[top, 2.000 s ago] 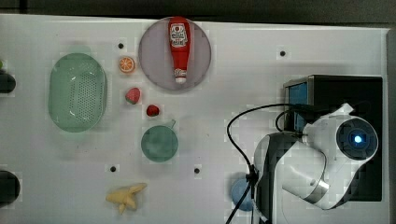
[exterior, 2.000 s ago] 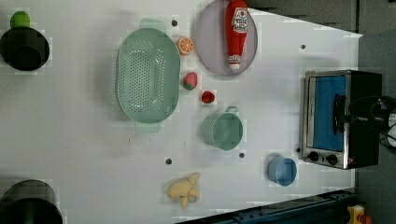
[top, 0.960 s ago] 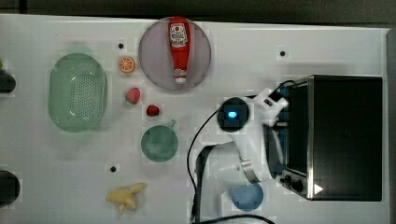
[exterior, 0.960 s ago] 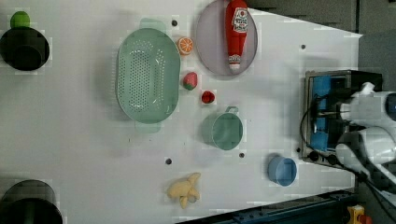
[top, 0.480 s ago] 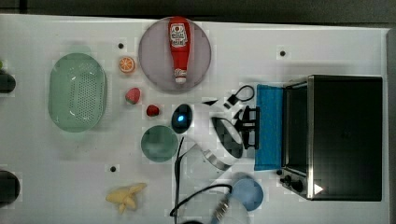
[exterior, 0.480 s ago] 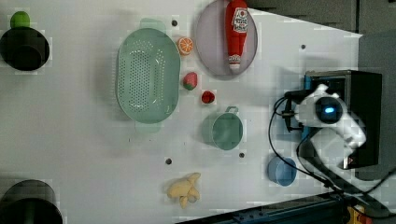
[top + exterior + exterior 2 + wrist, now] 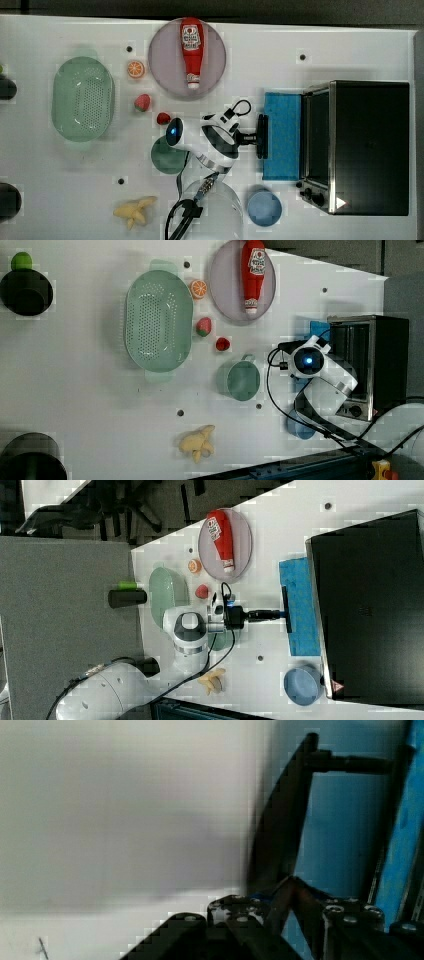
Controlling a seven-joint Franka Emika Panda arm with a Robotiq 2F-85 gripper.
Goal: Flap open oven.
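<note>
I am watching the gripper (image 7: 256,136) clamping narrowly on the dark bar handle (image 7: 262,136) of the oven (image 7: 360,147), which is sitting at the top view's right edge of the white table (image 7: 320,40). Its blue door (image 7: 282,135) is lying flat, folded down toward the top view's left, and the dark cavity behind the silver frame is showing. In the wrist view I am seeing the handle (image 7: 280,825) running between the fingers (image 7: 350,920) against the blue glass.

For writing, I am reading little: the red ketchup bottle (image 7: 191,50) on the grey plate (image 7: 165,70) is carrying a white label whose words I cannot make out. A small red triangular sticker (image 7: 339,686) is showing on the oven's top near the blue bowl (image 7: 301,685); its text is unreadable.
</note>
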